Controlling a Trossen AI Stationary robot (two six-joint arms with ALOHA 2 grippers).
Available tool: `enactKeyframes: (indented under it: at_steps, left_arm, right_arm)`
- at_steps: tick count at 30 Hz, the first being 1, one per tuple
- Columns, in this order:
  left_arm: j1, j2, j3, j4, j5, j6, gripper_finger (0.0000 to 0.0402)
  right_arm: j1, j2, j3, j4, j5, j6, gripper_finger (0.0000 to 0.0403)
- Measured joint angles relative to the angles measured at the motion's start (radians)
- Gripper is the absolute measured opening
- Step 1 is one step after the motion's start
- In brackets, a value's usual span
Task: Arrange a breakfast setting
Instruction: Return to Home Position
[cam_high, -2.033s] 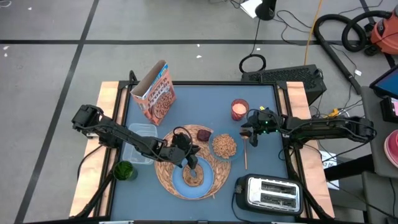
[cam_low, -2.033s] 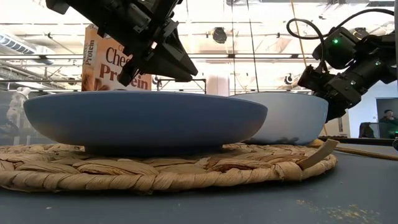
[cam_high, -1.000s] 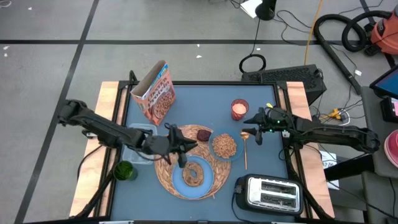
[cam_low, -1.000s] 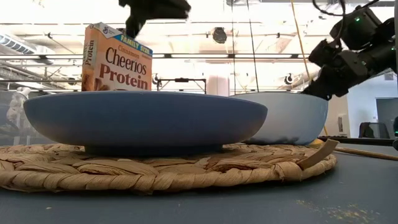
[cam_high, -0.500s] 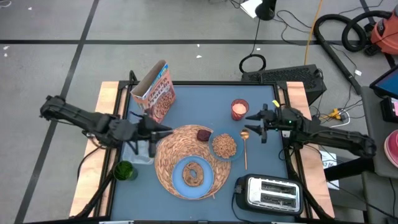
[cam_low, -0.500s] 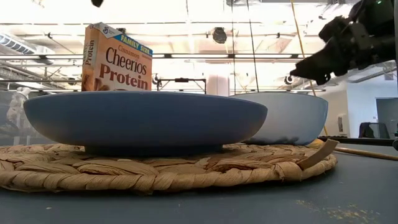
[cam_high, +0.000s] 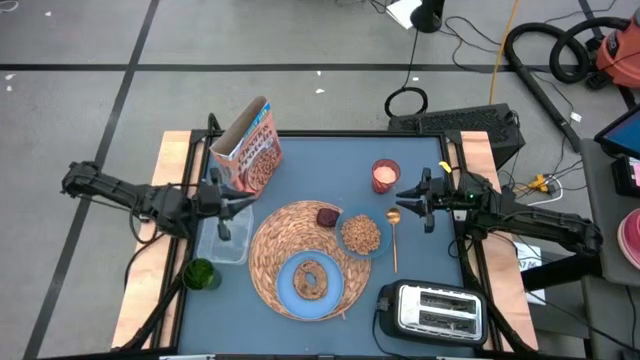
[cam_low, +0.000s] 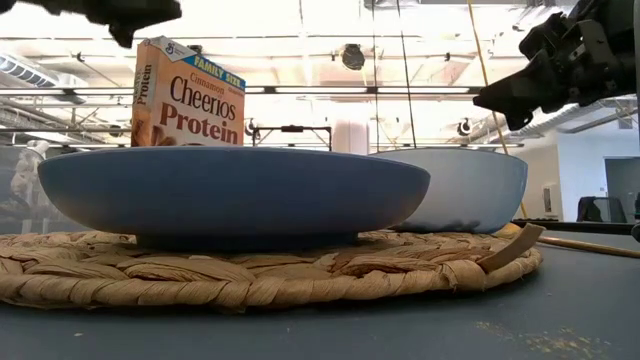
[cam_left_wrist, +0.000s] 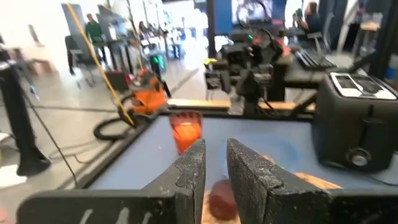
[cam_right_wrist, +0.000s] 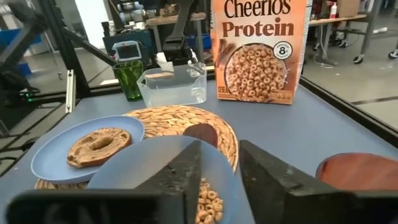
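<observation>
– So, entries from the left?
– Item 1: left gripper (cam_high: 238, 201), above the bench's left side, over the far edge of a clear tub (cam_high: 228, 238) and near a green glass (cam_high: 199, 273). Jaws a narrow slit apart, nothing in them.
Item 2: cereal box (cam_high: 252, 152), upright at the far left.
Item 3: straw placemat (cam_high: 268, 245), centre, carrying the blue plate (cam_high: 284, 292) with the bagel (cam_high: 312, 279) on it.
– And rightward?
– Item 4: dark-red item (cam_high: 327, 215), on the mat's far edge.
Item 5: bowl (cam_high: 342, 238) of cereal, overlapping the mat's right edge.
Item 6: gold spoon (cam_high: 394, 240), flat on the bench just right of the bowl.
Item 7: right gripper (cam_high: 405, 200), raised beside a candle jar (cam_high: 386, 176), near the spoon's far end. Jaws apart, empty.
Item 8: toaster (cam_high: 432, 310), near right corner.
– Handling note for going home?
– Setting looks complete, I judge. Each arm should lift first, then fold back toward its own side with jaws empty. The right one should clear the candle jar and spoon, and the left one the box and tub, so nothing is nudged.
</observation>
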Motion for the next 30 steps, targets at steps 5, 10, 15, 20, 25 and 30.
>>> enactKeyframes:
  at_steps: [5,10,15,20,25,30]
  left_arm:
    - [0.04,-0.189,-0.135,0.037,0.0,0.022,0.0072]
    - [0.06,-0.343,-0.232,0.037,0.0,0.059,0.0072]
    - [0.08,-0.469,-0.308,0.039,-0.001,0.098,0.0072]
    - [0.097,-0.548,-0.355,0.043,-0.001,0.117,0.0072]
    - [0.102,-0.548,-0.357,-0.002,0.002,0.104,0.0072]
    - [0.102,-0.548,-0.357,-0.041,0.003,0.07,0.0072]
  right_arm:
    - [0.0,0.0,0.0,0.02,-0.013,-0.004,0.0028]
    - [0.0,0.0,0.0,0.057,-0.013,-0.028,0.0008]
    - [0.0,0.001,0.0,0.05,-0.015,-0.028,0.0002]
    - [0.0,0.0,0.0,0.043,-0.016,-0.028,0.0002]
    - [0.0,-0.004,0.0,-0.002,-0.023,-0.057,0.0001]
    - [0.0,-0.004,0.0,-0.051,-0.049,-0.095,0.0001]
